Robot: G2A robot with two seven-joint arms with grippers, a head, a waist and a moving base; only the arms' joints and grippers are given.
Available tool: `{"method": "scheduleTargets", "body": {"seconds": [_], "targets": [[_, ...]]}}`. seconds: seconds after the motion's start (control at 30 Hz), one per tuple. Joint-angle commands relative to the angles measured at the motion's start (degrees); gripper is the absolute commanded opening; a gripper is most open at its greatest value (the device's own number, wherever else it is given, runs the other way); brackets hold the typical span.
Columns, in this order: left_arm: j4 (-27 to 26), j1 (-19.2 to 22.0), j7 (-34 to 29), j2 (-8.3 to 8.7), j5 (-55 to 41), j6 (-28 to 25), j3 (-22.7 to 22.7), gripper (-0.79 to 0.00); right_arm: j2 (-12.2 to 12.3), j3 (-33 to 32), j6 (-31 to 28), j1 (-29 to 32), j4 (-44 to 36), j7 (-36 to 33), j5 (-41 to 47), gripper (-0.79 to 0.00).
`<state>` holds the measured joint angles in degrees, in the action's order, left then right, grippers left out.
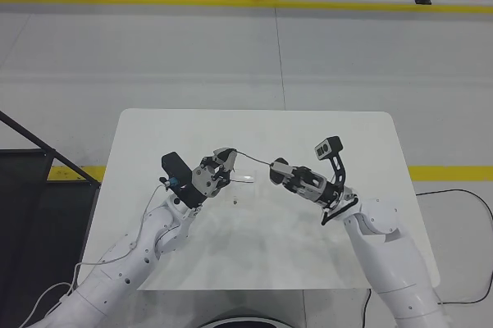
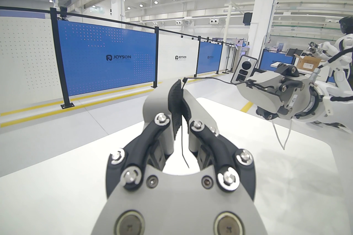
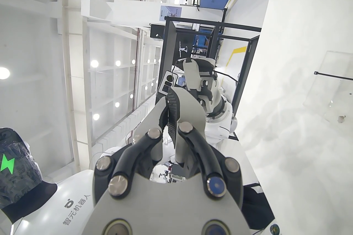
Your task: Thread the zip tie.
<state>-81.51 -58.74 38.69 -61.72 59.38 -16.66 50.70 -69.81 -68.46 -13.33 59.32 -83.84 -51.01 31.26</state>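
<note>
A thin black zip tie (image 1: 253,157) stretches in the air between my two grippers above the middle of the white table (image 1: 254,254). My left gripper (image 1: 226,157) is shut on one end. In the left wrist view the zip tie (image 2: 182,137) runs between the left gripper's (image 2: 180,87) dark pads, its tail hangs free toward the wrist, and its small head sticks out at the tips. From there the strap leads across to my right gripper (image 2: 248,85), which is shut on the other end. The right gripper (image 3: 170,99) also appears pinched shut in its own view, with the left gripper (image 3: 190,66) just beyond.
A clear flat plate (image 3: 331,98) lies on the table under the grippers, with a second black zip tie (image 3: 333,76) on it. A thin white strand (image 2: 284,137) hangs below the right gripper. Black fencing stands past the table's left edge.
</note>
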Motion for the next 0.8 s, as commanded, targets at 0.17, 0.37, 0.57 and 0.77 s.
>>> {"method": "scheduleTargets", "body": {"seconds": [0.17,0.37,0.57,0.77], "targets": [[0.0,0.0,0.0,0.00,0.0,0.0,0.0,-0.785,0.0,-0.2,-0.4,0.3,-0.1,-0.4,0.0,-0.785],[0.0,0.0,0.0,0.00,0.0,0.0,0.0,-0.785,0.1,-0.3,-0.3,0.3,-0.1,-0.5,0.2,-0.785],[0.0,0.0,0.0,0.00,0.0,0.0,0.0,-0.785,0.0,-0.1,-0.3,0.1,-0.1,-0.5,0.0,-0.785],[0.0,0.0,0.0,0.00,0.0,0.0,0.0,-0.785,-0.1,0.1,-0.1,-0.2,0.2,-0.3,0.1,-0.785]]}}
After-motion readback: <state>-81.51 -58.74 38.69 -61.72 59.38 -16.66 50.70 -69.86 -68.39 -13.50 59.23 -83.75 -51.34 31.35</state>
